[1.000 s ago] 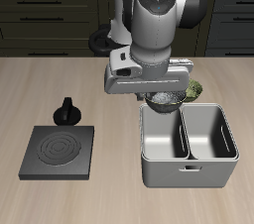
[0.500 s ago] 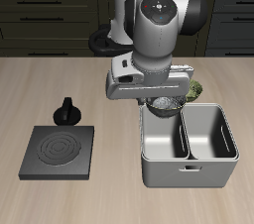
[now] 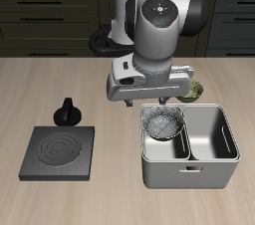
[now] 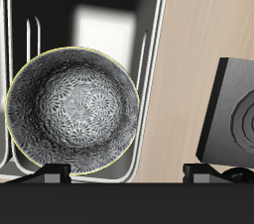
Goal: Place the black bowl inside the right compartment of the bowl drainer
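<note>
Wrist view: black bowl [image 4: 72,115] directly below gripper [image 4: 127,171], inside a compartment of the bowl drainer [image 3: 187,165], apparently released. Fingertips set wide, holding nothing. Placement looks done, assuming correct compartment; only retreat upward left.

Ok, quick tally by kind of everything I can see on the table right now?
Bowls: 2, the black bowl and an olive-green bowl
Bowl drainer: 1
Stove plate: 1
Small black knobbed piece: 1
Total: 5
</note>
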{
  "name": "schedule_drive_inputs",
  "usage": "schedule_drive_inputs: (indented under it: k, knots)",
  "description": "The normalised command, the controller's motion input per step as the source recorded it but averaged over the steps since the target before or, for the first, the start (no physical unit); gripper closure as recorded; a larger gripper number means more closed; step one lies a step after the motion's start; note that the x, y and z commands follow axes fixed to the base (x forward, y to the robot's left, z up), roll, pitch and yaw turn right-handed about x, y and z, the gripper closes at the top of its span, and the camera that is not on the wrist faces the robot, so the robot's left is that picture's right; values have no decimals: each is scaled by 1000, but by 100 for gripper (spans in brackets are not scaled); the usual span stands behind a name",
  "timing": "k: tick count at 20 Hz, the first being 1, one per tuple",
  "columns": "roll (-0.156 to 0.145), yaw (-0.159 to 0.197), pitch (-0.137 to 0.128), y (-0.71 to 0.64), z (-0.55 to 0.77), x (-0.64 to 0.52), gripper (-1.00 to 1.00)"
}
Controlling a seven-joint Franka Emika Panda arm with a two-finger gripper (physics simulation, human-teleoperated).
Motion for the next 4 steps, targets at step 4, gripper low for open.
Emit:
schedule_drive_inputs:
  k: [4]
  knots:
    - [18,12,-7,64,96,-115,-100]
